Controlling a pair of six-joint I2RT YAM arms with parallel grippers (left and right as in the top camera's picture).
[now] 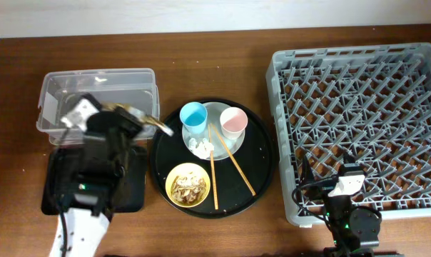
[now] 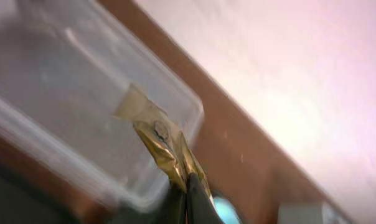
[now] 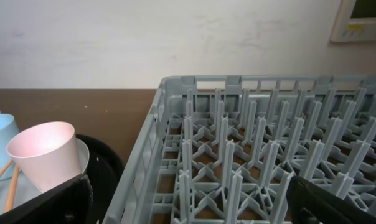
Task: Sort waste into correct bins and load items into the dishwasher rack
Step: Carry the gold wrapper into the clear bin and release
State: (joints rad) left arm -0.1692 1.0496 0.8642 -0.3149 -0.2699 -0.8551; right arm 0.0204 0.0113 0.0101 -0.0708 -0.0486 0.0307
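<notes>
Overhead: the left gripper [image 1: 138, 118] hangs at the corner of the clear tub [image 1: 55, 86], brown-gold wrapper [image 1: 154, 123] sticking out past its tips. Left wrist: it's pinching the wrapper's lower end, tub just beyond. That foil looks feather-light, crinkly and slippery, so a folded edge grips best. Right wrist: the right gripper [image 3: 189, 186] is spread and empty, with the rack [image 3: 238, 124] straight ahead.

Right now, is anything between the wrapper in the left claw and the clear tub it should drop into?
Nothing visible does. The left claw is shut on the gold wrapper, right at the near right edge of the clear tub. The tub has no lid, and no other thing shows between them.
</notes>
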